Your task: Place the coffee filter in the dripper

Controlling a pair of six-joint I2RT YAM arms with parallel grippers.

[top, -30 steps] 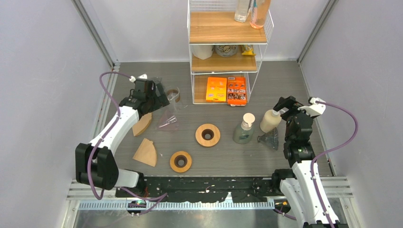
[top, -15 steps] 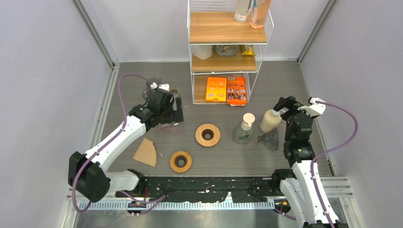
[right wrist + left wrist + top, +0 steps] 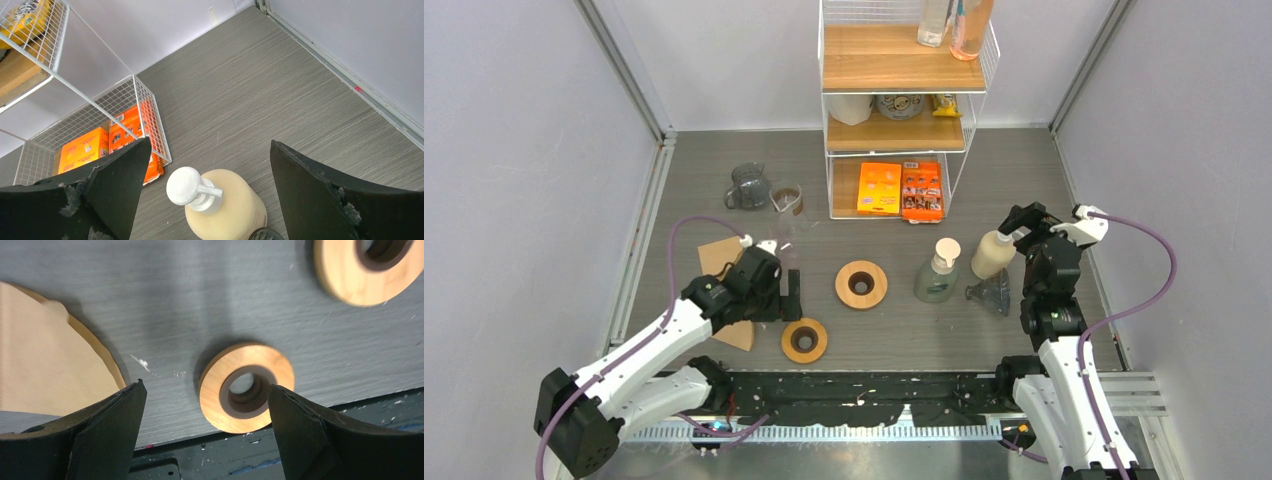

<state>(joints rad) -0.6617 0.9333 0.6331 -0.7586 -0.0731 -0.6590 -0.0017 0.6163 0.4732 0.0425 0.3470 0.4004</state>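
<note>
Top view: the left gripper (image 3: 789,296) is hovering over the table with its jaws spread and nothing in them. A tan filter (image 3: 740,337) is lying flat at its 7 o'clock, partly under the arm, and a second filter (image 3: 714,255) is at its 10 o'clock. The near ring (image 3: 804,340), which I am taking for the dripper's seat, is sitting at 5 o'clock, apart from the filter. The right gripper (image 3: 1021,222) is waiting beside a soap bottle (image 3: 992,255). No filter is picked up yet, so the reach for it is the step in hand.

Left wrist: the left gripper (image 3: 205,386) is gaping, both fingers (image 3: 112,420) bare. The filter (image 3: 50,365) is lying at 9 o'clock, outside the left finger, while the near ring (image 3: 246,387) is showing between the fingers. The next move is probably calling for a shift toward 9 o'clock and a careful pinch on the thin paper's curved edge.

Right wrist: the right gripper (image 3: 210,144) is standing wide and empty, the soap bottle (image 3: 225,205) at 6 o'clock; no filter is showing.
</note>
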